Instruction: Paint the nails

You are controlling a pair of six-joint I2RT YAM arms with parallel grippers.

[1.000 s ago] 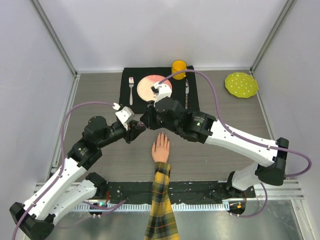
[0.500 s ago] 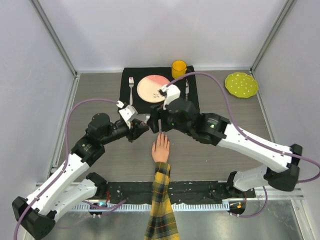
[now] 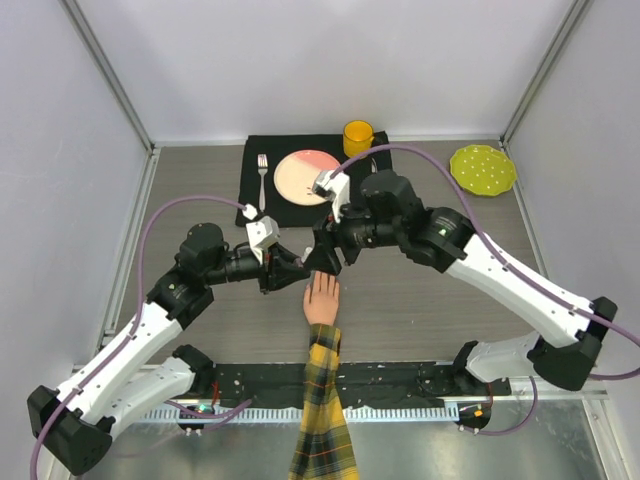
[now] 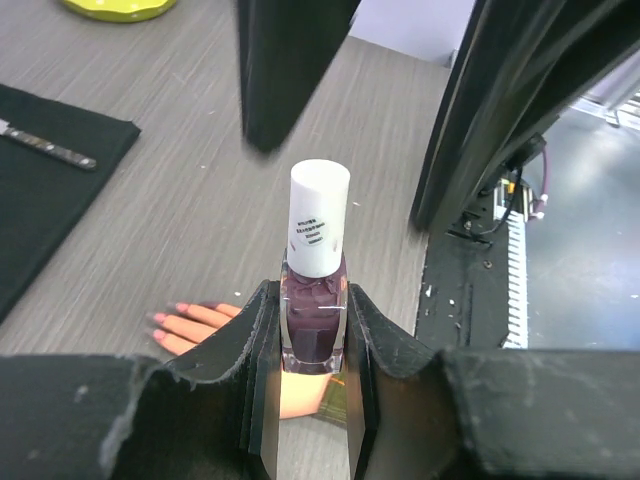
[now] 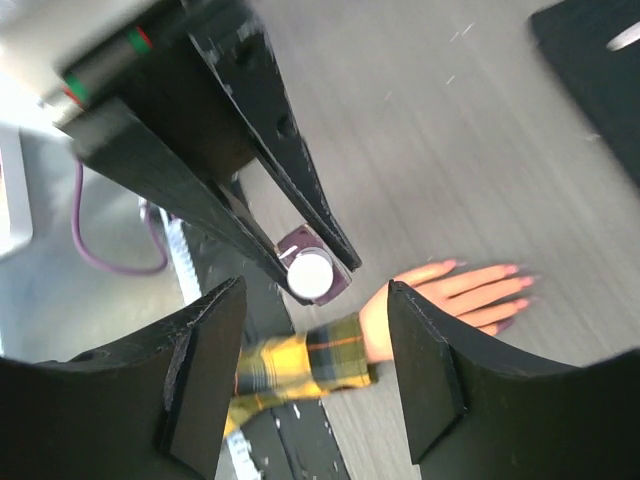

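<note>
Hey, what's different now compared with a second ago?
The left claw, shut on the purple polish bottle, shifted right and nearer the mannequin hand. The right claw moved the same way and has opened; it now hangs over the bottle's white cap, which is on. The hand, plate, yellow cup and green dish stayed put.

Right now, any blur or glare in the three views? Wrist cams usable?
Left wrist: polish bottle and its white cap sharp, right gripper's fingers above smeared. Right wrist: cap washed to plain white, left arm soft, mannequin hand fairly clear. Top external: even light, soft shadows, nothing blurred.
</note>
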